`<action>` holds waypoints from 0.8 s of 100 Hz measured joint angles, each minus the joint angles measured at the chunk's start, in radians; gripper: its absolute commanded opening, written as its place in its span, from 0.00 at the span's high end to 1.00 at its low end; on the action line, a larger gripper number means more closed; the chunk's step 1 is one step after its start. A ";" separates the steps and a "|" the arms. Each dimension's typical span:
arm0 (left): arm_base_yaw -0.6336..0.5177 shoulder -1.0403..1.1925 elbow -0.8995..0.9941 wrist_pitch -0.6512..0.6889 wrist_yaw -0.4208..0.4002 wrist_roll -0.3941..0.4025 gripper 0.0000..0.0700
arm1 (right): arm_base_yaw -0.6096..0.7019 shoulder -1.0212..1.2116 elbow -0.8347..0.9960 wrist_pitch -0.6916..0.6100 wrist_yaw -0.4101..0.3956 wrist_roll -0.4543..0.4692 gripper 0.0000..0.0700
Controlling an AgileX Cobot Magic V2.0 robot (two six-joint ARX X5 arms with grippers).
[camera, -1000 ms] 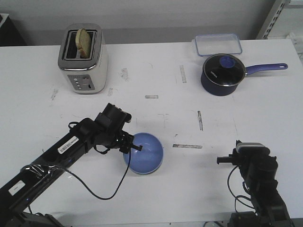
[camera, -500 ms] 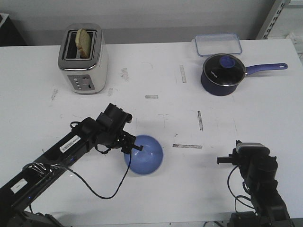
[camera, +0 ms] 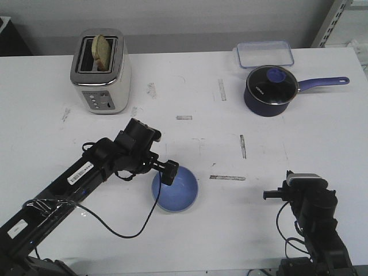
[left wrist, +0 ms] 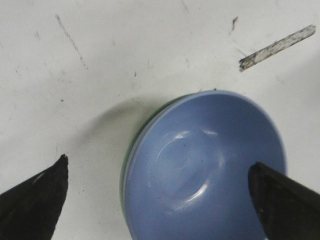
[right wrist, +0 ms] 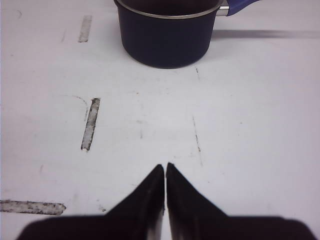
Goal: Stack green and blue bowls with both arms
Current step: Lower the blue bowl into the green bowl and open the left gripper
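The blue bowl (camera: pixel 177 190) sits nested inside the green bowl, near the front middle of the table. In the left wrist view, the green bowl (left wrist: pixel 125 172) shows only as a thin rim beside the blue bowl (left wrist: pixel 205 165). My left gripper (camera: pixel 167 172) hovers over the stack's left rim. It is open (left wrist: pixel 159 166), with one fingertip off to the side over the table and the other over the blue bowl. Nothing is between its fingers. My right gripper (right wrist: pixel 165 167) is shut and empty, and its arm (camera: pixel 307 198) rests low at the front right, well away from the bowls.
A dark navy saucepan (camera: pixel 270 89) with a lid and a long handle stands at the back right, and it also shows ahead of the right gripper (right wrist: pixel 167 35). Behind it is a clear container (camera: pixel 263 54). A toaster (camera: pixel 100 72) holding bread stands at the back left. Tape strips (camera: pixel 227 177) mark the table.
My left wrist has barely moved and is still over the bowl's left rim. The bowls have barely moved. The right arm is still.
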 measured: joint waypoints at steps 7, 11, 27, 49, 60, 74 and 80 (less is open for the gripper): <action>0.007 0.000 0.039 -0.013 -0.011 0.008 0.55 | 0.000 0.000 0.000 0.000 0.000 0.000 1.00; 0.013 0.000 0.060 -0.018 -0.029 0.019 0.71 | 0.000 0.000 0.000 0.000 0.000 0.000 1.00; 0.044 0.000 0.129 -0.051 -0.132 0.108 0.89 | 0.000 0.000 0.000 -0.001 0.000 0.000 1.00; 0.103 -0.014 0.158 -0.105 -0.270 0.169 0.95 | 0.000 0.000 0.000 -0.001 0.000 0.000 1.00; 0.153 -0.061 0.137 -0.080 -0.272 0.182 0.95 | 0.000 0.000 0.000 -0.001 0.000 0.000 1.00; 0.218 -0.201 0.042 0.026 -0.273 0.192 0.95 | 0.000 0.000 0.000 0.000 0.000 0.000 1.00; 0.249 -0.275 -0.019 0.075 -0.273 0.202 0.95 | 0.000 0.000 0.000 0.000 0.000 0.000 1.00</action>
